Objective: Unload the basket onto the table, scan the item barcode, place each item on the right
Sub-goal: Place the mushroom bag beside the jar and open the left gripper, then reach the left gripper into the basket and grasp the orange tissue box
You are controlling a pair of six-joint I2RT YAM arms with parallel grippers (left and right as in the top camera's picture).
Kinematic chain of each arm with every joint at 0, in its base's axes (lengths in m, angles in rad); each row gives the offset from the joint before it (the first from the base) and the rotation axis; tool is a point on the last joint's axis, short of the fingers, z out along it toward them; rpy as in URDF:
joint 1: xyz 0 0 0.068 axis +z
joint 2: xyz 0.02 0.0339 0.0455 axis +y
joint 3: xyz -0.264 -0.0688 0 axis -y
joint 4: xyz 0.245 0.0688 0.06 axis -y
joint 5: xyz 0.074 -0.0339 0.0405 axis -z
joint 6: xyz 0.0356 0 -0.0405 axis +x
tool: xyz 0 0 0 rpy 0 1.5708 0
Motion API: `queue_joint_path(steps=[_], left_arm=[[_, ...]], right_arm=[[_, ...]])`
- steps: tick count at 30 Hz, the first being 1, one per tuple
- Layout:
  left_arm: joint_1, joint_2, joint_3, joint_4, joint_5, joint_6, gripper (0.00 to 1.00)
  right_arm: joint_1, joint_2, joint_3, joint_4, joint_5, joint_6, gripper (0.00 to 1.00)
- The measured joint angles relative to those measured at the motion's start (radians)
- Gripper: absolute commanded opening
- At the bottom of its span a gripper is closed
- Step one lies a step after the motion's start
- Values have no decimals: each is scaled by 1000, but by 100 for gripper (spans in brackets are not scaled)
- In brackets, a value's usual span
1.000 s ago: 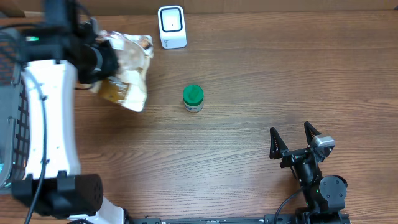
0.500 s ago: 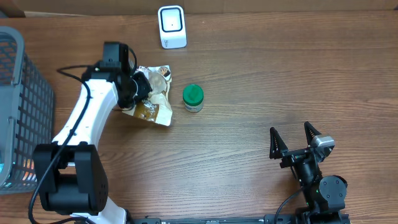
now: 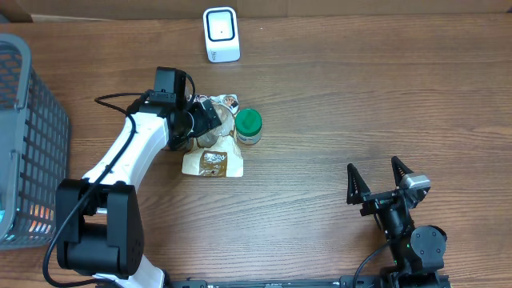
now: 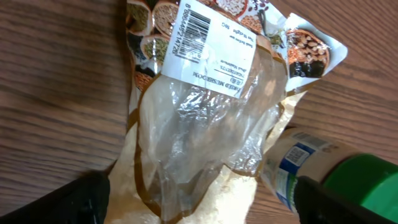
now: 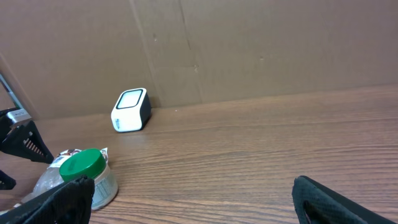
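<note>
The bag (image 3: 213, 162) lies flat on the table (image 3: 336, 104), a little left of the middle, with the left gripper (image 3: 210, 122) directly over its far end. In the left wrist view the two fingers (image 4: 74, 199) are at the bottom corners of the picture, far from each other, and the bag lies between them on the wood. The jaws are apart and they do not press the bag. The bag is of brown paper with a clear plastic window and a printed top edge, and a white label (image 4: 214, 46) on it faces up. The barcode (image 4: 191, 28) on this label can be read from the wrist camera. A jar (image 3: 248, 126) with a green lid stands just beside the bag, on its right side, and the edge of the bag seems to touch it. The white scanner (image 3: 221, 34) stands at the far edge of the table, well apart from the bag, with its window toward the camera above. The right gripper (image 3: 376, 178) is near the front edge on the right, its jaws wide apart with nothing between them. A grey basket (image 3: 32, 120) is at the left edge of the table.
</note>
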Motion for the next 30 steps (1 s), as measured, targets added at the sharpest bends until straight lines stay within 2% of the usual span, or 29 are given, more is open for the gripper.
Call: queue_joint_path(steps=[5,8,17,18,19,20,22,23,30], left_arm=[[6,-2,16,-52,-28,59,100],[16,-5,92,-159,-54,86,99],[94,-161,554,-452,-103,258,100],[114,-180,603,-495,-109,281,98],[137,-198,648,-539,-117,298,88],[180,-222,699,-584,-133,313,83],[256,-245,745,-642,-159,311,66],[311,-253,761,-669,-172,308,63],[730,-247,768,-742,-219,229,63]], right_arm=[[0,0,0,0,0,0,100],[0,0,0,0,0,0,100],[0,0,0,1,0,1,100],[0,0,0,0,0,0,100],[0,0,0,0,0,1,100],[0,0,0,1,0,0,100],[0,0,0,1,0,0,100],[0,0,0,0,0,0,100],[0,0,0,0,0,0,100]])
